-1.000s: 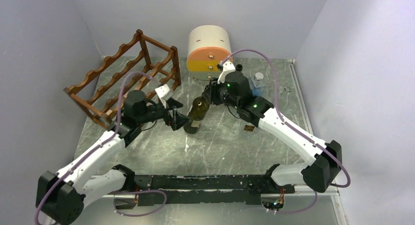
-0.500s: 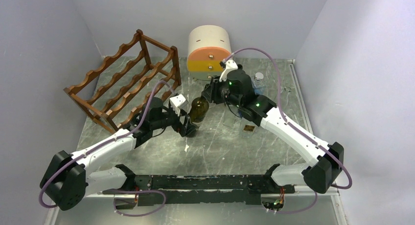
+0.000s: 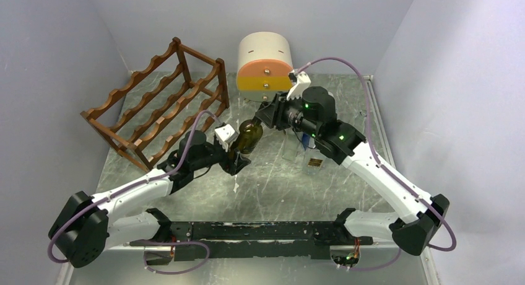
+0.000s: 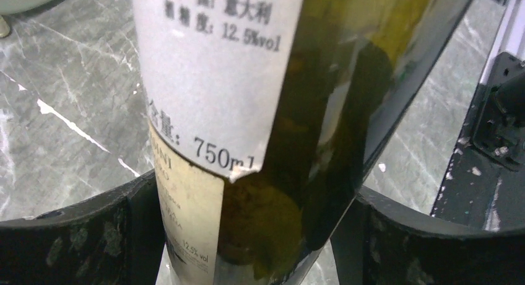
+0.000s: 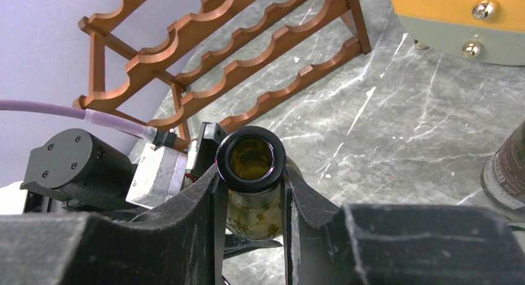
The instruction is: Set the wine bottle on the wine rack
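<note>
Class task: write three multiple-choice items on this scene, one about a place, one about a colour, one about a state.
1. The wine rack stands: A) far left B) near right C) centre front.
2. The round box has a front that is: A) blue B) orange C) black.
3. The right gripper is: A) open B) shut on nothing C) shut on the bottle neck.
Answers: 1 A, it sits in the far left corner; 2 B, its face is orange; 3 C, its fingers clamp the open neck.

The right pincer (image 5: 251,195) clamps the wine bottle (image 5: 251,159) by its neck, wine rack (image 5: 272,46) beyond.
</note>
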Robot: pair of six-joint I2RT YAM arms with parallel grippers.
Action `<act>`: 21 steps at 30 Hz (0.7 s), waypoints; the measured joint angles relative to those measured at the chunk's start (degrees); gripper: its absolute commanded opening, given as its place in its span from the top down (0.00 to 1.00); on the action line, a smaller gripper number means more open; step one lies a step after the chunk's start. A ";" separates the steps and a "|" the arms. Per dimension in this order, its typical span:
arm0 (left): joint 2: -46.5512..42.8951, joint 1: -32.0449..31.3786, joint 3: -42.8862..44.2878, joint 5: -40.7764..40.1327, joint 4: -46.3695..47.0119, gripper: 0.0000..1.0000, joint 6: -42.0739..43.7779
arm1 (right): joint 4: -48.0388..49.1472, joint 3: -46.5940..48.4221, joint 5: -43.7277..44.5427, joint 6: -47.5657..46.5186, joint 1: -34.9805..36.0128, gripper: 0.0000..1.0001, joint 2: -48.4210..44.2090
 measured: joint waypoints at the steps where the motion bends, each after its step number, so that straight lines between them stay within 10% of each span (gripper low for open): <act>1: -0.44 -0.09 0.00 -0.07 0.20 0.39 0.28 | 0.00 0.00 0.04 0.11 -0.07 1.00 -0.33; 5: -3.04 -0.20 -0.44 -0.20 0.50 0.91 1.49 | -0.07 0.00 -0.33 0.57 -0.07 1.00 -1.86; 7: -4.46 -0.20 -0.44 -0.20 0.44 0.93 2.91 | 0.15 0.00 -0.63 0.76 -0.07 1.00 -2.78; 13: -6.10 -0.17 5.09 0.07 -7.50 0.93 9.55 | -0.33 0.33 -1.86 0.20 -0.20 0.37 -5.38; 21: -8.98 -0.20 19.43 -0.87 -20.57 0.93 26.75 | -5.46 6.78 -4.17 -5.07 -0.02 0.19 -8.61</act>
